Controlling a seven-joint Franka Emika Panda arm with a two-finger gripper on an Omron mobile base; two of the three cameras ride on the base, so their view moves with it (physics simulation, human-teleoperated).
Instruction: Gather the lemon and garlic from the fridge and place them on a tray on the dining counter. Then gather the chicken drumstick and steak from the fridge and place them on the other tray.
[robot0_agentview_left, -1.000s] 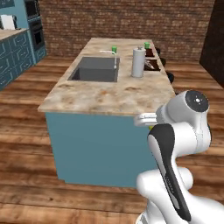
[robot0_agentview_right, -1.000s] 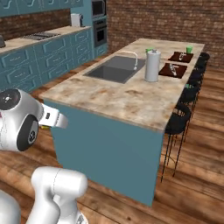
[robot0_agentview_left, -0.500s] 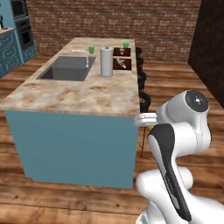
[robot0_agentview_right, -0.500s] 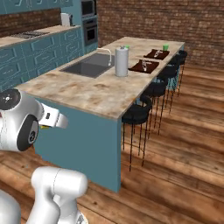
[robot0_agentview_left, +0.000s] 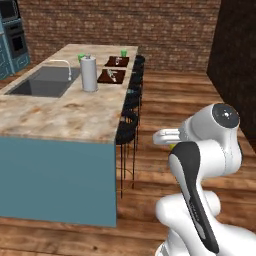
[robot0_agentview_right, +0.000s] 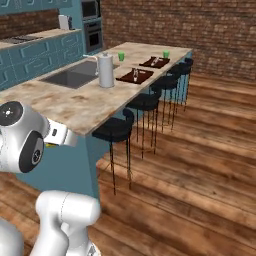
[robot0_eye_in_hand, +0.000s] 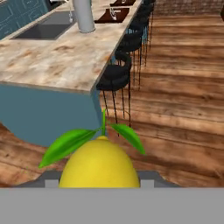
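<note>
The whole scene is sliding leftward in both base views compared with a second ago, which means the base is driving along the dining counter (robot0_agentview_left: 65, 117), bringing the stool side and the two dark trays nearer rather than anything on the counter moving. Going left to right in the left base view: the inset sink (robot0_agentview_left: 42, 82) with its faucet, the tall steel canister (robot0_agentview_left: 89, 73), then the near tray (robot0_agentview_left: 111, 76) and the far tray (robot0_agentview_left: 117, 61) with green cups beside them, the row of black stools (robot0_agentview_left: 129, 122), and the arm itself. In the hand view the lemon (robot0_eye_in_hand: 99, 164) is sitting right between the jaws, leaves up, and the jaws are standing partly closed around it, so the gripper (robot0_eye_in_hand: 99, 181) is carrying it. By my reading the task is barely begun: the lemon is being brought over but is not yet on a tray, and the garlic, drumstick and steak are all left to fetch.
</note>
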